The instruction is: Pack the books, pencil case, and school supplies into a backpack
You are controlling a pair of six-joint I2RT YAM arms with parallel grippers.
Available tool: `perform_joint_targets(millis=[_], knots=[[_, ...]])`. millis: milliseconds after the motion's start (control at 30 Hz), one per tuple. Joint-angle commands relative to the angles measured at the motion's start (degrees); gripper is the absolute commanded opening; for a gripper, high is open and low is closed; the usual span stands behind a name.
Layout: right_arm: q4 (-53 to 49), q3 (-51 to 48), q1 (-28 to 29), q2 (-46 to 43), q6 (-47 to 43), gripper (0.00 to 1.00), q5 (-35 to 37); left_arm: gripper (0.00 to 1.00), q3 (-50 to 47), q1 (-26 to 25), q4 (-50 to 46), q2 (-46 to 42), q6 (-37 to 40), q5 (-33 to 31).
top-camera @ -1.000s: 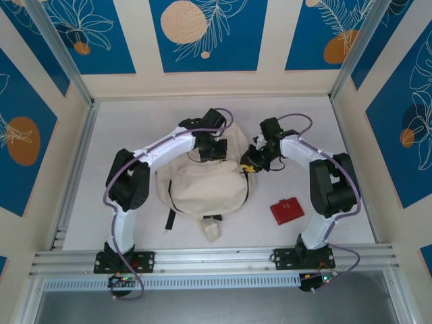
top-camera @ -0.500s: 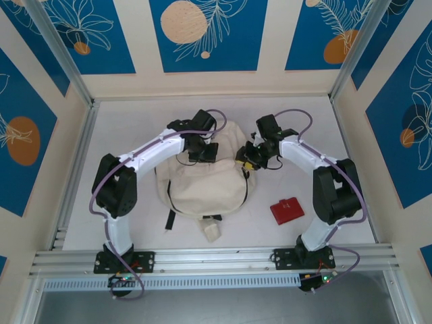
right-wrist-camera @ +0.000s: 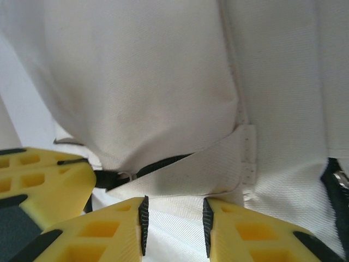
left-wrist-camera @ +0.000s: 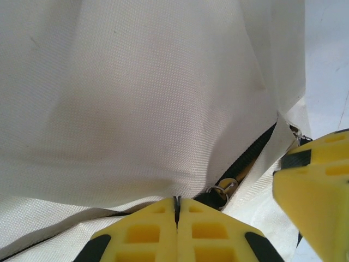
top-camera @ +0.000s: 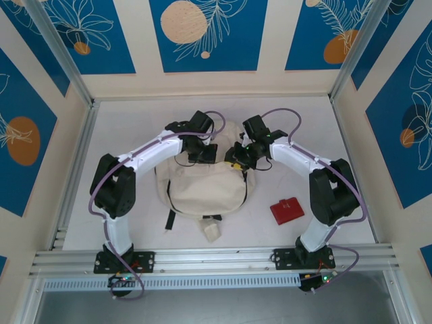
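The cream-white backpack (top-camera: 202, 185) lies flat in the middle of the table, its black zipper (left-wrist-camera: 256, 150) partly open at the top. My left gripper (top-camera: 202, 152) is shut, pinching backpack fabric (left-wrist-camera: 136, 98) right beside the metal zipper pull (left-wrist-camera: 224, 189). Just to its right my right gripper (top-camera: 236, 156) stands open over the top edge, a fold of fabric (right-wrist-camera: 180, 169) lying between its ribbed pads (right-wrist-camera: 143, 224). A small red pencil case (top-camera: 287, 210) lies on the table to the backpack's right. The books and other supplies are out of view.
Black straps (top-camera: 170, 219) and a cream tab (top-camera: 212, 232) trail from the backpack's near edge. Metal rails (top-camera: 74, 162) border the white table on the left and front. Both arms arch over the backpack's top.
My right gripper has moved left onto the backpack's top edge, close to the left gripper. The left arm swung slightly left, pulling the top of the backpack along, then held still.
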Motion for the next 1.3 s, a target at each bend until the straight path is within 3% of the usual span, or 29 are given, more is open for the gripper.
perform_joint_targets(millis=[0,133,300,600,800,1133,1267], knots=[[-2.6,-0.7,0.3,1.9,2.8,0.34,6.0,0.0,-2.3,1.6,-1.9,-3.4,2.4,-2.0],[0.3,-1.1,0.5,6.0,4.6,0.3,4.8,0.0,-5.5,3.6,-1.0,-5.6,2.5,-1.2],[0.4,-2.0,2.4,6.8,6.3,0.31,8.3,0.0,-8.6,6.7,-2.5,-8.8,4.4,-1.7],[-5.2,-1.4,2.7,7.8,3.2,0.33,10.7,0.0,-16.6,16.0,-3.3,-17.1,3.9,-8.2],[-7.5,0.7,3.2,8.2,-0.5,0.34,9.1,0.0,-21.6,18.2,-1.8,-18.2,2.0,-9.9],[-9.9,4.2,4.6,3.7,-5.1,0.37,11.0,0.0,-20.3,18.8,-4.4,-16.3,1.3,-15.2],[-10.7,2.4,4.5,-3.1,-5.5,0.49,13.2,0.06,-18.4,18.9,-6.0,-15.3,1.6,-13.2]])
